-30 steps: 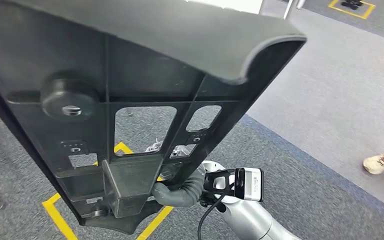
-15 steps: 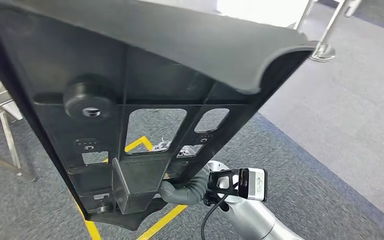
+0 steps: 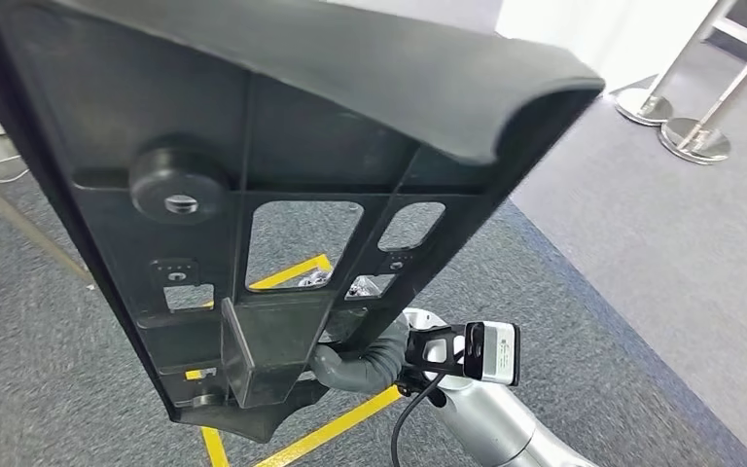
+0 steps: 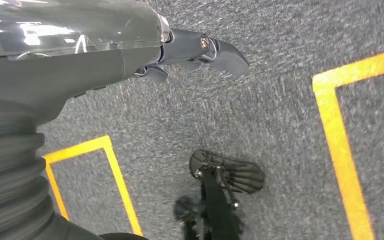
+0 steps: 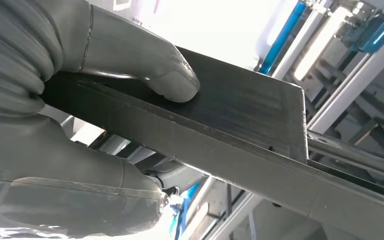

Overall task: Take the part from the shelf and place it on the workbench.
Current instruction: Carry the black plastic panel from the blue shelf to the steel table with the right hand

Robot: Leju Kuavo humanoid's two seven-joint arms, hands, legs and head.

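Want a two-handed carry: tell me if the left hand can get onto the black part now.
Probably not yet: the left hand hangs over the carpet, holding nothing, while the right hand grips the black part raised high.

I count one black part (image 3: pixel 282 195), a large ribbed panel, and it has two open windows cut side by side through its middle, plus one round boss at about nine o'clock of them. I have two hands to tally: my right hand (image 5: pixel 95 125) is clamped on that single part, thumb on one face; my left hand (image 4: pixel 190 52) carries nothing. Two chrome stanchion bases (image 3: pixel 695 139) stand on the carpet at about two o'clock. Under my left hand I count two yellow tape outlines (image 4: pixel 337 135) on the grey floor.
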